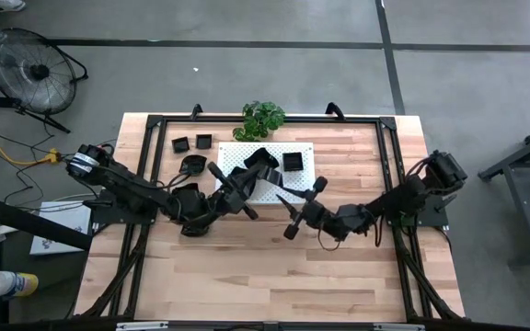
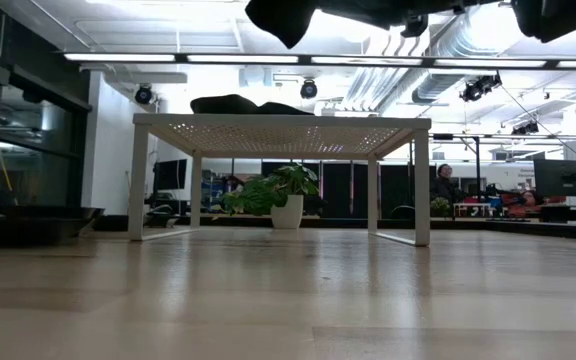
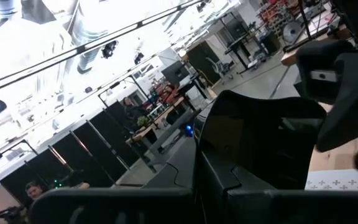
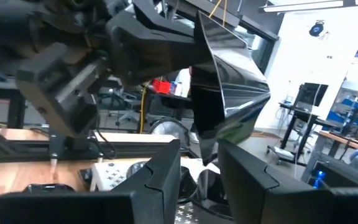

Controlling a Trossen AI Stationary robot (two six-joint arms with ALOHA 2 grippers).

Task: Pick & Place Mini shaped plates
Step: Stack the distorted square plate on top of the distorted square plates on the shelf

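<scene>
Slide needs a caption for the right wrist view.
Left gripper holds a glossy black plate aloft before the right gripper, its jaws apart.

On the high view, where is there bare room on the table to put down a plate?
The wood near the front edge of the table is bare across its whole width. The back corner beside the white board, on the right arm's side, is bare too. It is crowded around the board, where black plates sit, the plant stands and both arms meet.
</scene>
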